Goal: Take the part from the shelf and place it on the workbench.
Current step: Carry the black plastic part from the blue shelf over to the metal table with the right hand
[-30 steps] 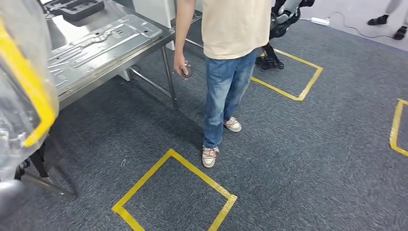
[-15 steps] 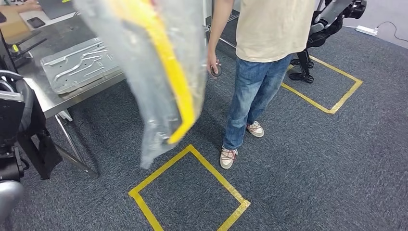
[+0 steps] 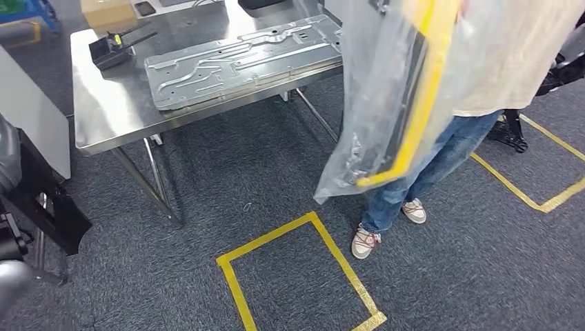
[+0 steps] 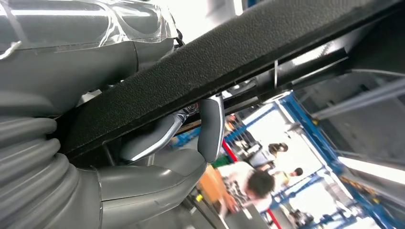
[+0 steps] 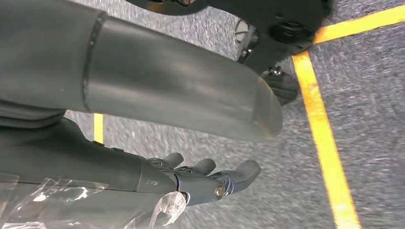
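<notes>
The part (image 3: 403, 103) is the long black piece in my left hand, at the left edge of the head view; a black and yellow piece in a clear plastic bag hangs down from the top right in front of a person. In the left wrist view my left hand (image 4: 157, 162) grips the black textured part (image 4: 215, 62), thumb and a finger wrapped around its edge. My right hand (image 5: 210, 179) hangs over the carpet with its fingers stretched out and nothing in them. The steel workbench (image 3: 110, 114) stands at the upper left of the head view, to the left of the bagged piece.
A pressed metal panel (image 3: 241, 62) lies across the workbench, with a small black box (image 3: 110, 48) and a cardboard box (image 3: 107, 10) at its far end. A person in jeans (image 3: 441, 162) stands close behind the bag. Yellow tape squares (image 3: 303, 276) mark the carpet. The black part (image 3: 48, 207) is at left.
The camera has swung, so the whole scene has shifted: the workbench now sits wholly in view at upper left. The bagged piece has gone from left to right across the picture.
</notes>
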### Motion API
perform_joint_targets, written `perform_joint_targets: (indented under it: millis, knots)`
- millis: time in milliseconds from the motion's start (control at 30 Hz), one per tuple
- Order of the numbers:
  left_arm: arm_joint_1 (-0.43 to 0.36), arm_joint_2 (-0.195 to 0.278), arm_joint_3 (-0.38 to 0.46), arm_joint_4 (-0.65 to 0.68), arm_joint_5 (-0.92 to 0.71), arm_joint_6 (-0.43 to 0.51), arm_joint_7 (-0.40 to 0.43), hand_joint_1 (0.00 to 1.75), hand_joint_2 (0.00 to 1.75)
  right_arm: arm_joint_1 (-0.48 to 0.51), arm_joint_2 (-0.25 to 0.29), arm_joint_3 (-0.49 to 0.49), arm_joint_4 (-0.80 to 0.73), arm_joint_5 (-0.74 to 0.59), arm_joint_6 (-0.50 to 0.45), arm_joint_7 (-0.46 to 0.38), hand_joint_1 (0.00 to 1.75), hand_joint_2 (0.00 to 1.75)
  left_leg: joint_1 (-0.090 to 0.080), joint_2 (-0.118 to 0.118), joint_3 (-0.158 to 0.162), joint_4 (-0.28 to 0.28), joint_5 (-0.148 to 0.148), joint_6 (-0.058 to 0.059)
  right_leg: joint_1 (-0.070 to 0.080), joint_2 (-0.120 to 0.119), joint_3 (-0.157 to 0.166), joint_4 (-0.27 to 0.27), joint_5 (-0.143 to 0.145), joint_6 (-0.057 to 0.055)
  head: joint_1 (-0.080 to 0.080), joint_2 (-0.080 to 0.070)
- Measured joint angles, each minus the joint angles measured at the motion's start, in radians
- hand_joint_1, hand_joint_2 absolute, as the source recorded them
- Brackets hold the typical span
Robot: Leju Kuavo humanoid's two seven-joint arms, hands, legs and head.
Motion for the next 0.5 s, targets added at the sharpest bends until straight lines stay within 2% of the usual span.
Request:
perform_joint_targets:
  millis: [33,67,100,133,167,200,267,300,333,367,400,433,500]
  knots:
    - [0.001,0.000,0.003,0.000,0.010,0.001,0.001,1.75,1.75,-0.001,0.000,0.001,0.000,0.000,-0.001,0.000,0.00,0.00,0.000,-0.013,-0.002,0.001,-0.001,-0.005,-0.001,0.017,0.016,-0.036,0.011,-0.002,0.000,0.000]
    - [0.002,-0.001,0.006,0.000,0.021,0.002,0.003,1.75,1.75,-0.003,0.000,0.002,0.000,0.000,-0.001,0.000,0.00,0.00,0.001,-0.025,-0.004,0.002,-0.002,-0.010,0.000,0.022,0.022,-0.049,0.012,-0.005,-0.001,0.000]
    - [0.002,-0.001,0.009,0.000,0.033,0.002,0.004,1.75,1.75,-0.007,0.000,0.002,0.000,0.000,-0.001,0.000,0.00,0.00,0.003,-0.037,-0.006,0.001,-0.001,-0.017,0.002,0.007,0.024,-0.050,0.012,-0.009,-0.001,0.000]
    - [0.003,0.000,0.012,0.000,0.044,0.002,0.006,1.75,1.75,-0.011,0.002,0.003,0.000,0.000,-0.001,0.000,0.00,0.00,0.005,-0.039,-0.008,0.001,-0.002,-0.022,0.003,-0.007,0.026,-0.052,0.012,-0.015,-0.001,0.000]
    - [0.003,0.002,0.015,0.000,0.053,0.002,0.006,1.75,1.75,-0.014,0.003,0.003,0.000,0.000,0.000,0.000,0.00,0.00,0.005,-0.022,-0.013,0.012,-0.009,-0.028,0.003,-0.020,0.029,-0.054,0.012,-0.021,-0.003,0.000]
    - [0.002,0.003,0.017,0.000,0.061,0.002,0.006,1.75,1.75,-0.015,0.005,0.004,0.000,0.000,0.000,0.000,0.00,0.00,0.003,0.006,-0.026,0.041,-0.026,-0.033,0.002,-0.035,0.032,-0.056,0.012,-0.028,-0.004,0.000]
    - [0.001,0.005,0.019,0.000,0.076,0.002,0.002,1.75,1.75,-0.012,0.005,0.005,0.000,0.001,0.002,0.000,0.00,0.00,0.000,0.074,-0.084,0.160,-0.084,-0.040,0.002,-0.060,0.035,-0.058,0.010,-0.037,-0.007,0.000]
    - [0.003,0.005,0.020,0.000,0.084,0.003,0.000,1.75,1.75,-0.010,0.005,0.006,0.000,0.001,0.002,0.001,0.00,0.00,0.002,0.090,-0.121,0.233,-0.112,-0.043,0.003,-0.072,0.036,-0.058,0.008,-0.040,-0.007,0.000]
    - [0.005,0.005,0.021,0.000,0.092,0.003,-0.003,1.75,1.75,-0.009,0.006,0.006,0.000,0.001,0.002,0.001,0.00,0.00,0.005,0.099,-0.150,0.286,-0.126,-0.046,0.003,-0.085,0.037,-0.058,0.006,-0.042,-0.007,0.000]
    - [0.008,0.005,0.021,0.000,0.099,0.003,-0.005,1.75,1.75,-0.008,0.006,0.007,0.000,0.002,0.002,0.002,0.00,0.00,0.008,0.104,-0.163,0.306,-0.122,-0.049,0.003,-0.099,0.038,-0.058,0.003,-0.042,-0.007,0.000]
    - [0.009,0.005,0.021,0.000,0.105,0.003,-0.007,1.75,1.75,-0.008,0.006,0.007,0.000,0.002,0.002,0.002,0.00,0.00,0.011,0.110,-0.154,0.282,-0.100,-0.052,0.002,-0.112,0.041,-0.058,0.000,-0.041,-0.008,0.000]
    - [0.009,0.005,0.021,0.000,0.111,0.003,-0.008,1.75,1.75,-0.008,0.007,0.008,0.000,0.003,0.002,0.001,0.00,0.00,0.013,0.121,-0.125,0.220,-0.066,-0.054,0.001,-0.125,0.046,-0.058,-0.003,-0.039,-0.008,0.000]
    - [0.006,0.005,0.022,0.000,0.121,0.003,-0.009,1.75,1.75,-0.008,0.009,0.009,0.000,0.007,0.002,0.000,0.00,0.00,0.010,0.172,-0.051,0.074,-0.005,-0.051,0.005,-0.143,0.056,-0.057,-0.012,-0.029,-0.008,0.000]
